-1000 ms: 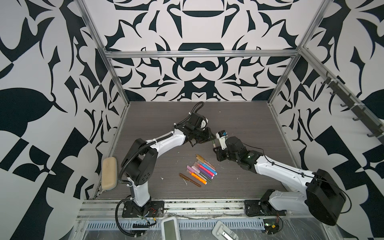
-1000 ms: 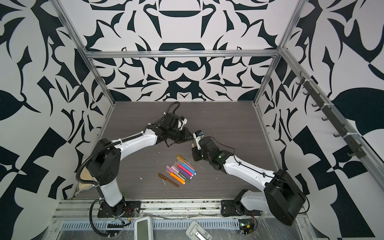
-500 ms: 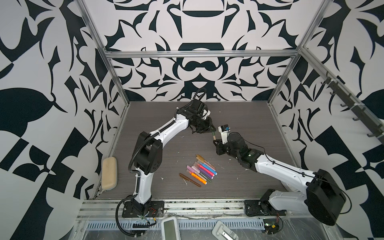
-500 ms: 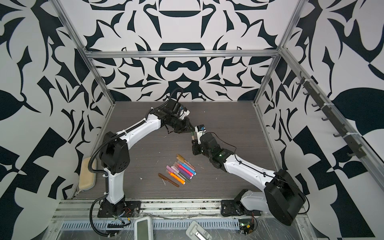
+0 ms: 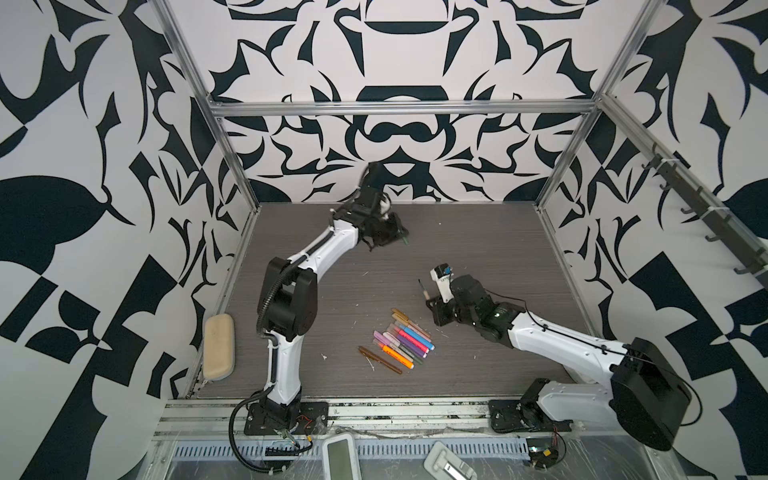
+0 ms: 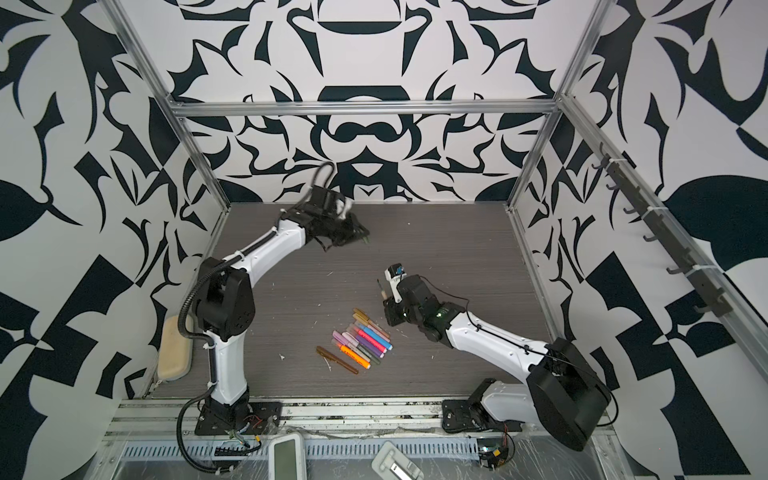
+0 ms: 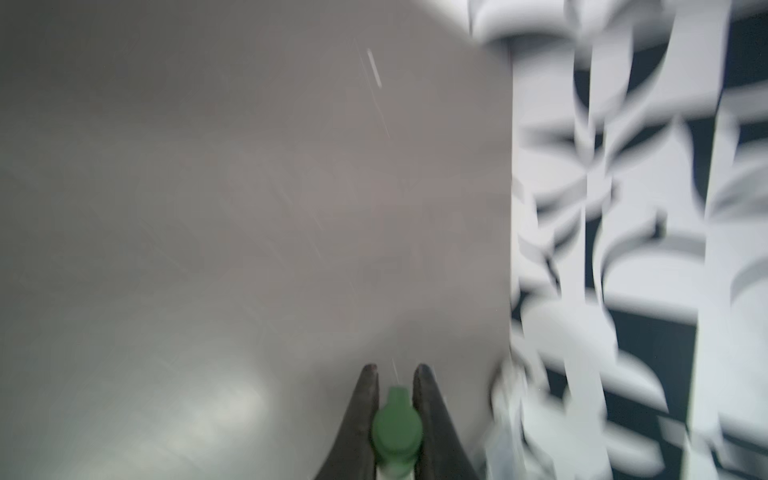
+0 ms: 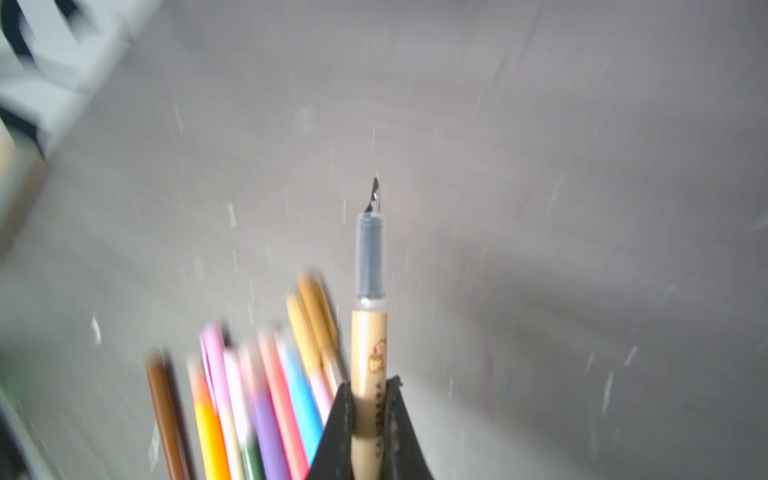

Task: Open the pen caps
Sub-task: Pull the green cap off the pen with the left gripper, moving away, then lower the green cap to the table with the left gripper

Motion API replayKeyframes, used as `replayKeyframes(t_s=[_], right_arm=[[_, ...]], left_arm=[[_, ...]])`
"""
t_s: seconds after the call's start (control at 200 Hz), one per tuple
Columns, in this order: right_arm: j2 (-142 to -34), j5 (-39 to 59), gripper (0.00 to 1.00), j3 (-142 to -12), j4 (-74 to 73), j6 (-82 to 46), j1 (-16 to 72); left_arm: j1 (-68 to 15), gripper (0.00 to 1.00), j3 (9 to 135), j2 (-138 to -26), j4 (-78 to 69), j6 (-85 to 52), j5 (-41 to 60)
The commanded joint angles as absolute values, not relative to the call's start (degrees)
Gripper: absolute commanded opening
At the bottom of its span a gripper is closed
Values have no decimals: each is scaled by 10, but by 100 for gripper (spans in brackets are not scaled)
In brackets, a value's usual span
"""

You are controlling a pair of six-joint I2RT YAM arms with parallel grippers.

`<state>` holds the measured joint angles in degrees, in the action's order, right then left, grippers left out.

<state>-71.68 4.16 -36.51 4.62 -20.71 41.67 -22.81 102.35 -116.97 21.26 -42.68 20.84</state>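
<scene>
Cap separation: a second ago my two tools met over the middle of the surface (image 5: 478, 249). Now my left tool (image 7: 395, 372), pressed onto the green cap (image 7: 395, 428), has swung off toward the far edge, while my right tool (image 8: 370, 384) pinches the tan pen (image 8: 369, 340) near the centre with its dark nib bare, so I judge this one opened. The other pens (image 5: 405, 340) lie bunched toward the near edge, by my reckoning still to do, on a grey wood-grain surface flecked with pale scraps and enclosed by black-and-white patterned walls (image 5: 395, 50) on an aluminium frame (image 5: 399, 109).
</scene>
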Motion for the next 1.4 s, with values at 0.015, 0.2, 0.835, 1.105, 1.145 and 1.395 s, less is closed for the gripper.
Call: replayKeyframes(t_s=[0.015, 0.2, 0.835, 1.105, 1.145, 1.395], right_arm=[[-702, 76, 0, -363, 92, -190, 419], [-708, 72, 0, -367, 91, -193, 419], [-719, 65, 0, -373, 96, -197, 419], [-721, 65, 0, -374, 97, -198, 419], [-721, 65, 0, -374, 97, -197, 419], [-723, 66, 0, -376, 98, -197, 419]], left_arm=[[-187, 0, 1053, -1183, 166, -431, 122], [-176, 0, 1089, -1199, 248, -383, 107], [-209, 0, 1215, -1346, 600, -199, 32], [-225, 0, 1208, -1373, 608, -188, 47], [-227, 0, 1206, -1375, 606, -188, 51], [-234, 2, 1190, -1384, 592, -195, 78]])
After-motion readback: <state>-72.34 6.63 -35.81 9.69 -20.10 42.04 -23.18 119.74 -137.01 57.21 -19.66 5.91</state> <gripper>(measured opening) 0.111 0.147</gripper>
